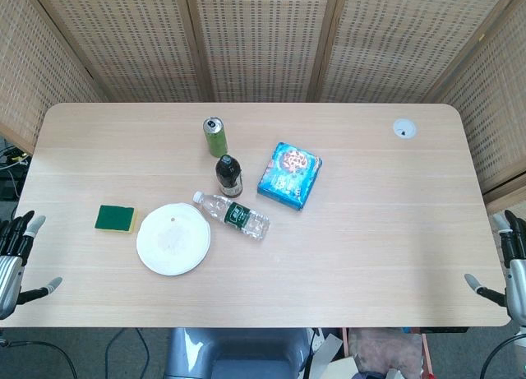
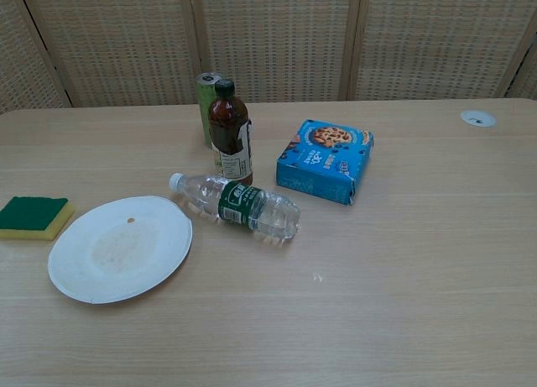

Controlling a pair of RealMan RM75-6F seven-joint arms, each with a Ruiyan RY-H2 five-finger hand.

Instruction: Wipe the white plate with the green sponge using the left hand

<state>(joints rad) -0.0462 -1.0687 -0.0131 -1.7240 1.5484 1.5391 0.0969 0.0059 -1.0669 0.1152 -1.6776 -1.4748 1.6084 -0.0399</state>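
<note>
- The white plate point(image 1: 173, 239) lies flat on the counter point(image 1: 378, 247), toward 8 o'clock from the counter's middle in the head view; a faint brownish smear and one small dark speck show on its face.
- The green sponge point(image 1: 115, 219) sits at the plate's 10 o'clock, just beside the rim but apart from it, green side up over a yellow layer.
- The left hand point(image 1: 15, 260) hangs off the counter's left edge, at 9 o'clock from the plate and well apart from the sponge; its fingers are spread and hold nothing.
- The right hand point(image 1: 505, 268) hangs off the right edge, fingers likewise apart and empty.
- Neither hand shows in the chest view.
- A clear water bottle point(image 1: 233, 215) with a green label lies on its side at the plate's 2 o'clock, white cap nearly at the plate's rim.
- A dark brown bottle point(image 1: 229, 176) stands upright at 12 o'clock from the water bottle.
- A green can point(image 1: 215, 137) stands just behind it.
- A blue cookie box point(image 1: 289, 175) lies flat at 3 o'clock from the brown bottle.
- A small round white fitting point(image 1: 403, 129) sits in the counter near its far right corner.
</note>
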